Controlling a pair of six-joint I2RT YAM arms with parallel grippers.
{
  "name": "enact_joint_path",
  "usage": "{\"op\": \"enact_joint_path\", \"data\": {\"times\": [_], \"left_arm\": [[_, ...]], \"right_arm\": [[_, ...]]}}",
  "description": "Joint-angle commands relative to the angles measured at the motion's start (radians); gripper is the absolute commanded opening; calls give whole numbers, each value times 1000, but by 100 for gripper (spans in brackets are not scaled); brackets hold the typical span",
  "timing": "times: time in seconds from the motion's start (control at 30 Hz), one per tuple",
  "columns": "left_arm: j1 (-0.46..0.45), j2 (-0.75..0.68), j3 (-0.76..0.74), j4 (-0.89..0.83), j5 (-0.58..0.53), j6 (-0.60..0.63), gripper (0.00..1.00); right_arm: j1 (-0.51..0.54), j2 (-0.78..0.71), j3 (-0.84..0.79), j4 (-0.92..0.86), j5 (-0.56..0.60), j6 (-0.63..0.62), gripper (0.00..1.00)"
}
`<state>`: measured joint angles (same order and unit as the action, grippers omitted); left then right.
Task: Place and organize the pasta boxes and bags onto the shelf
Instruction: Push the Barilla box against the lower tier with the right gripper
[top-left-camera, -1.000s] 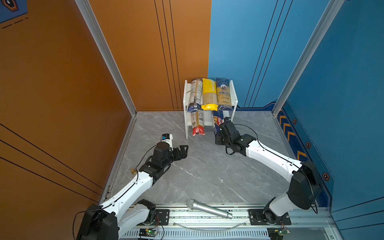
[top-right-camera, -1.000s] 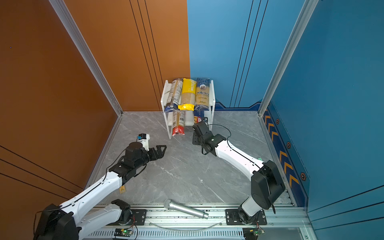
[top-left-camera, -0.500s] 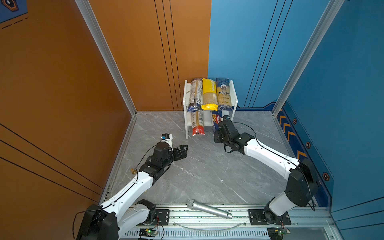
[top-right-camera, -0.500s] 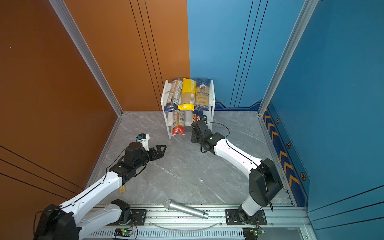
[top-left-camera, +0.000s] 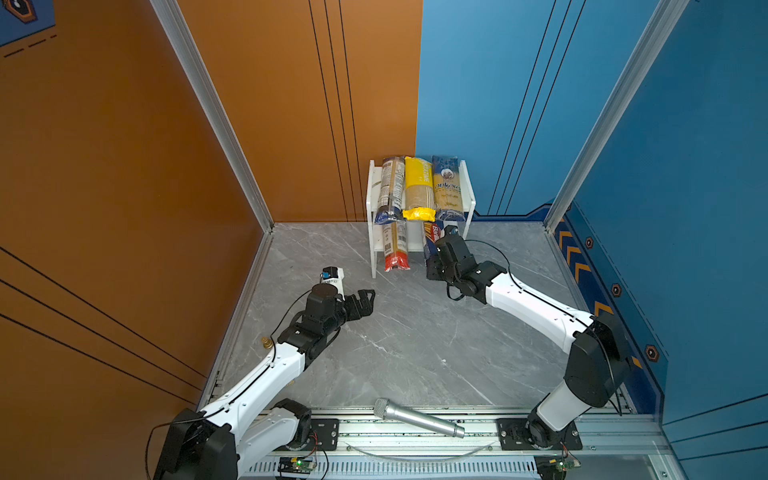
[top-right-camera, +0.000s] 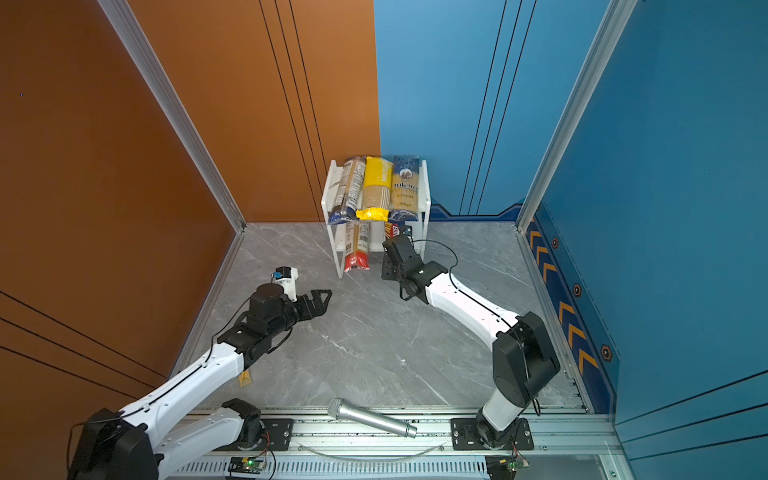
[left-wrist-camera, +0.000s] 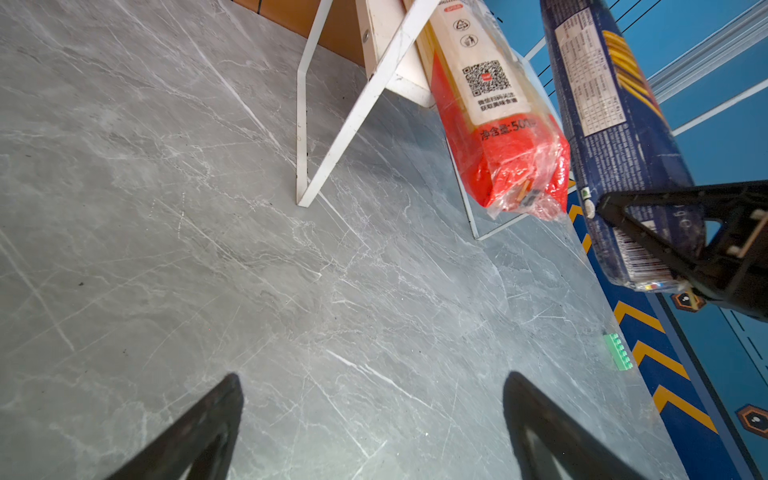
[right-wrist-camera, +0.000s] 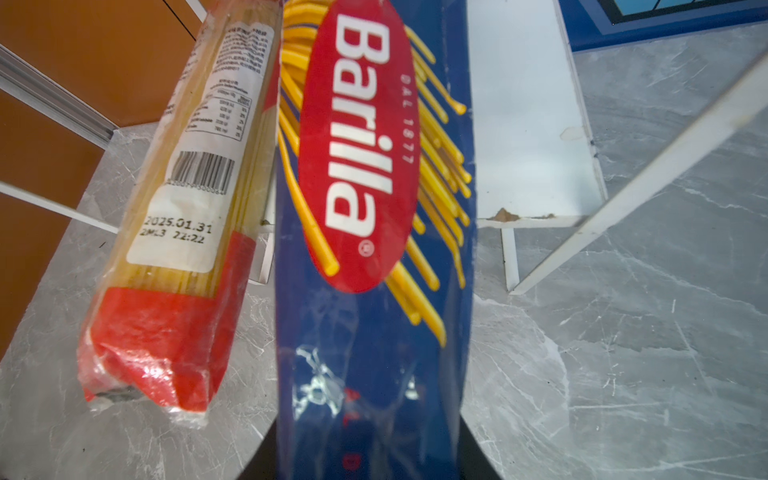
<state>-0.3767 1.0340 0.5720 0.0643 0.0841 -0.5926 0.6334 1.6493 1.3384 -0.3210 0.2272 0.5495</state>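
Holding the blue Barilla pack (right-wrist-camera: 365, 340) by its near end, the right fingers (left-wrist-camera: 648, 243) have its far end over the shelf's (top-left-camera: 469, 195) lower board, just beside the red-ended pack (top-left-camera: 397, 259). A crooked push could shove that neighbour or snag the shelf's leg. Left fingers (top-left-camera: 361, 302) gape wide, empty, well short of the shelf.

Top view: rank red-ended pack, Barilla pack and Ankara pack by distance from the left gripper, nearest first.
From the left gripper, in a top view:
1. red-ended pack: lower level of the shelf, left side, end sticking out in front.
2. Barilla pack: same level, to its right.
3. Ankara pack: upper level, right side.
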Motion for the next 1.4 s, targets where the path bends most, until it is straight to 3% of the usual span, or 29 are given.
{"op": "enact_joint_path", "data": {"times": [0.0, 1.37], "left_arm": [[13, 3, -15, 28, 20, 3, 98], [32, 17, -17, 49, 41, 1, 98]], "right_arm": [[-9, -19, 74, 151, 19, -20, 0], [-39, 42, 131, 224, 24, -33, 0]]}}
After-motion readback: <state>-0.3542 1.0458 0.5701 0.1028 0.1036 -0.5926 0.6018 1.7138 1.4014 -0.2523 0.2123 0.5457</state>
